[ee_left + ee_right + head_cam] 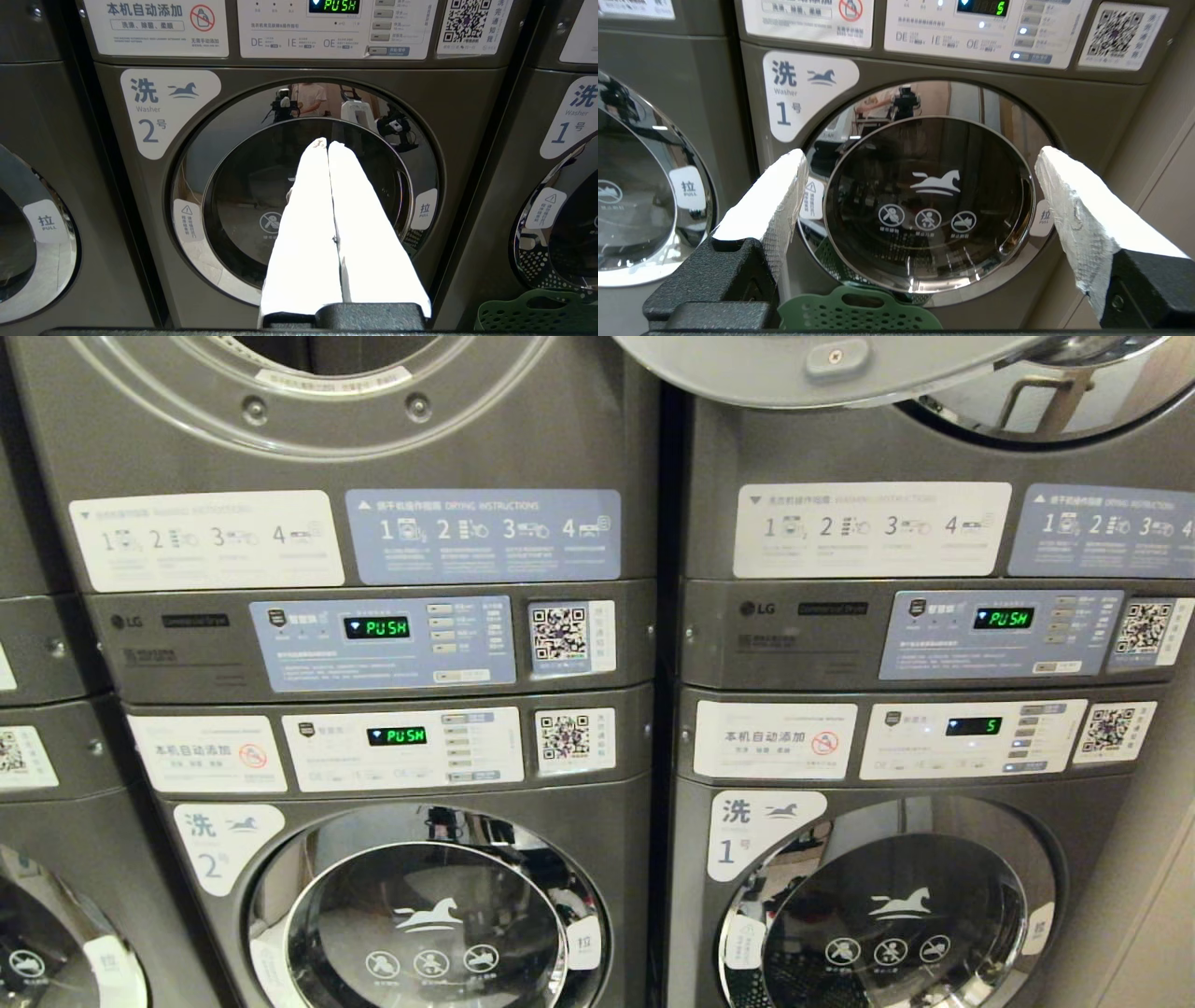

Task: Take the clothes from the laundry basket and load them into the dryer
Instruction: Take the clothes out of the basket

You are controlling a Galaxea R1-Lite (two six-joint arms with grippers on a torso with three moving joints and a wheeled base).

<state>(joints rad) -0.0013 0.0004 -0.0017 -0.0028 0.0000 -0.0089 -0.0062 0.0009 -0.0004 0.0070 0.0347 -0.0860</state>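
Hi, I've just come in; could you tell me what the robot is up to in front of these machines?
It is facing stacked laundry machines and nothing is being handled yet. The left gripper, fingers together and empty, points at washer 2's door. The right gripper, wide open and empty, points at washer 1's door, with the green laundry basket just below it. No clothes show in any view. Above washer 2, a dryer door stands open, so loading has not begun.

Right gripper (920, 186): held wide apart, empty, facing washer 1 door (927, 205).
Laundry basket (859, 312): green, seen just below that door.
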